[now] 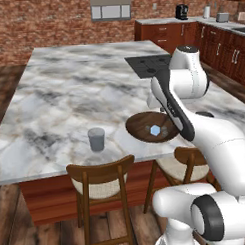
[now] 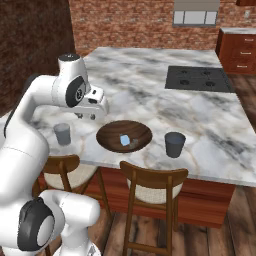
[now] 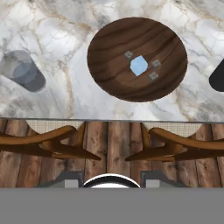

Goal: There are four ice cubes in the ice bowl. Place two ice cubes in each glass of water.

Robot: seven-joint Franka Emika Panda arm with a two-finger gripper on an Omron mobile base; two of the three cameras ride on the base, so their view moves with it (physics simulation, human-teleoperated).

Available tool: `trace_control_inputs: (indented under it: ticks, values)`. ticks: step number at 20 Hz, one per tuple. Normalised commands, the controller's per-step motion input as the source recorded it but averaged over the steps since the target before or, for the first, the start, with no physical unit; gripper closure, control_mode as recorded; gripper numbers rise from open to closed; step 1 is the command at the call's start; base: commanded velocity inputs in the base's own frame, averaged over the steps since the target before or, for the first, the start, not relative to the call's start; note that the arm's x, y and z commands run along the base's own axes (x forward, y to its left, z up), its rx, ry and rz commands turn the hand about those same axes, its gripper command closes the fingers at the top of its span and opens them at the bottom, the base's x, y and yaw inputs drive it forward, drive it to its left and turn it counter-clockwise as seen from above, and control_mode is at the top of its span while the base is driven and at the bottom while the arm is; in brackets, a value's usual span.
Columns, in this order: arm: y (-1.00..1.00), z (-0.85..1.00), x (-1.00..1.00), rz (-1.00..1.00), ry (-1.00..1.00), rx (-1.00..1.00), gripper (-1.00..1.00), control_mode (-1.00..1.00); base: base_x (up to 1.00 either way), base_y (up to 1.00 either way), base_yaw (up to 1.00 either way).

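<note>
In the left base view, the bowl [image 1: 144, 124] sits near the front edge of the marble island [image 1: 68, 91], round and level, with no long axis to speak of. One pale blue cube [image 1: 155, 130] lies near its middle, a corner turned toward the camera. A glass [image 1: 96, 139] stands upright to the bowl's left, well apart from it, above a wooden chair [image 1: 101, 178]. The arm's links cross in front of the bowl's right side. In the right base view, the same bowl [image 2: 112, 136] lies between two upright glasses: a paler one [image 2: 62, 134] on the left and a darker one [image 2: 175, 144] on the right, neither touching it. The cube [image 2: 124, 140] rests in the bowl's middle with a small greyish piece just beside it. The gripper [image 2: 91, 115] hangs above the counter, just left of the bowl; whether its jaws are spread I cannot tell. In the hand view, the bowl [image 3: 118, 39] is seen from straight above, its wood grain running across. The cube [image 3: 138, 65] shows as a diamond, corners pointing up and down, with three small grey cubes [image 3: 153, 76] close around it. The paler glass [image 3: 24, 72] stands at the left, and two chair backs [image 3: 43, 140] sit below the counter edge.
</note>
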Motion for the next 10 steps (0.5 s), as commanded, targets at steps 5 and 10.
trace_control_inputs:
  ticks: [5,10]
  values:
    - [-0.12,-0.04,0.0,0.02,0.0,0.0,-1.0,-1.0,0.0,0.0,0.0]
    - [-0.29,-0.06,0.0,0.07,0.0,0.0,-1.0,-1.0,0.0,0.0,0.0]
